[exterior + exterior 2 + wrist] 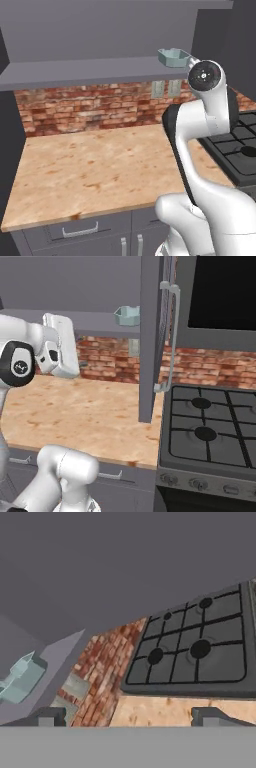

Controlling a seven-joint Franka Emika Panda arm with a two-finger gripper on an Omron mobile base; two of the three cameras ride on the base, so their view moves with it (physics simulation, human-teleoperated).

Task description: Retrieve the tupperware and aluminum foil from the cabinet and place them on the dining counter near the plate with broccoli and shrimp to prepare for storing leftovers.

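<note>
The tupperware (174, 57) stood on the shelf (90, 72) of the open cabinet (150, 336), not yet picked, and the gripper (128, 716) waited near with fingers spread and empty, so nearly all the task remained.

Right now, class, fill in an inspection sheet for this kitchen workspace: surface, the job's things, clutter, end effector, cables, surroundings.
Surface: wooden worktop, bare, grey drawers below.
Job's things: tupperware upright at the right end of the cabinet shelf; foil, plate and dining counter nothing seen.
Clutter: nothing seen.
End effector: end effector open, holding nothing, apart from the tupperware; in the hand view its tips frame the worktop's edge by the stove.
Cables: nothing seen.
Surroundings: brick backsplash with wall sockets; black gas stove to the right; open cabinet door with a bar handle; dark panel above the stove.
</note>
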